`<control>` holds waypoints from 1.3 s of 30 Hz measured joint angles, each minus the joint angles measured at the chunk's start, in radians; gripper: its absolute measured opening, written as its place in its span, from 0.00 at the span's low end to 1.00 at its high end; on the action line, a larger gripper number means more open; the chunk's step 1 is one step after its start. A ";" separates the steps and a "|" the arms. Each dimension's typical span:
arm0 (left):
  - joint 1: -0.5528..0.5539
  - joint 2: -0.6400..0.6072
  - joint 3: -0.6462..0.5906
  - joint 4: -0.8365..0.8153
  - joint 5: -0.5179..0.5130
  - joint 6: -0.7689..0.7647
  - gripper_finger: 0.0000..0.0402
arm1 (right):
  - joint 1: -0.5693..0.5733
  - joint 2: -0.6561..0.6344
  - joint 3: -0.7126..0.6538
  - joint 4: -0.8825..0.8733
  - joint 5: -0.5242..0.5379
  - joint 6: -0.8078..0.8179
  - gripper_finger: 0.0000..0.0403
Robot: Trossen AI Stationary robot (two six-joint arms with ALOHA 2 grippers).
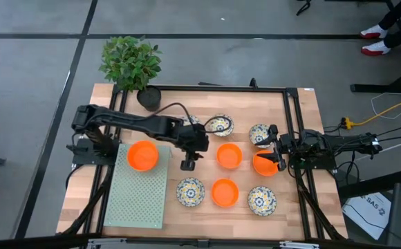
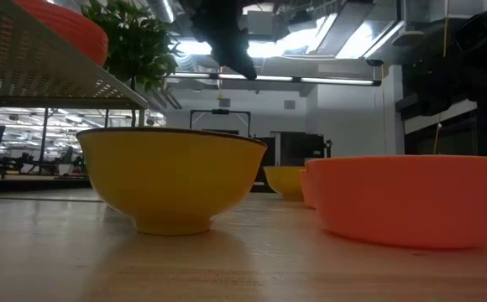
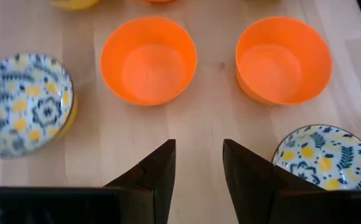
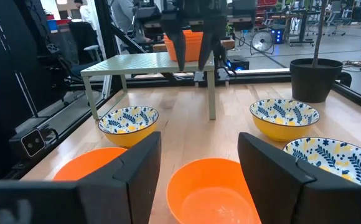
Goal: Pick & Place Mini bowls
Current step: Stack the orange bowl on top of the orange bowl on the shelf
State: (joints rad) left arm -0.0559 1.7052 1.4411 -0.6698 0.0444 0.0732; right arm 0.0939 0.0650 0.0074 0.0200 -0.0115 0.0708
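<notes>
Seen from overhead, left to right: a pale green perforated rack (image 1: pixel 137 194) on the left of the wooden table (image 1: pixel 304 124), carrying one orange mini bowl (image 1: pixel 143 155). Just right of it, the left end effector (image 1: pixel 189 164) hovering over bare wood, fingers spread and holding nothing, with two orange bowls (image 3: pixel 149 60) and two floral ones ahead of it in its wrist view. Across the middle and right of the table, more mini bowls: orange at centre (image 1: pixel 229 155) and nearer (image 1: pixel 224 192), floral ones (image 1: pixel 191 191) near, far and right. At the right, the right end effector (image 1: pixel 275 156) over another orange bowl (image 4: pixel 211 193), fingers part open above it, not visibly pinching it.

Likely light, rigid and smooth-walled, these bowls; probably slippery on the curved outside, and the patterned ones possibly breakable. Best hold, by this reading: one finger inside, one outside, across the thin rim.

Pale wood planking underfoot, framed by black rails. A potted plant (image 1: pixel 131 62) at the far left corner. Beyond, grey floor, a large lit workshop, and a person's feet (image 1: pixel 375 40) in red-and-white shoes at far right.
</notes>
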 joint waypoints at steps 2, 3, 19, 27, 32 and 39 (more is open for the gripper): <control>-0.007 0.008 0.022 -0.005 0.002 0.039 0.32 | 0.000 0.000 0.000 0.000 0.000 0.000 0.53; -0.011 0.011 0.033 -0.006 0.008 0.063 0.32 | 0.000 0.000 0.000 0.000 0.000 0.000 0.53; -0.024 0.120 0.068 0.014 0.053 0.427 0.32 | 0.000 0.000 0.000 0.000 0.000 0.000 0.53; -0.009 0.190 0.067 0.024 0.038 0.517 0.32 | 0.000 0.000 0.000 0.000 0.000 0.000 0.53; 0.023 0.230 0.067 0.056 0.037 0.595 0.32 | 0.000 0.000 0.000 0.000 0.000 0.000 0.53; 0.045 0.231 0.067 0.161 0.038 0.697 0.32 | 0.000 0.000 0.000 0.000 0.000 0.000 0.53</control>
State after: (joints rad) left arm -0.0111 1.9362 1.5082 -0.5084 0.0820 0.7704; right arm 0.0939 0.0650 0.0074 0.0197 -0.0113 0.0705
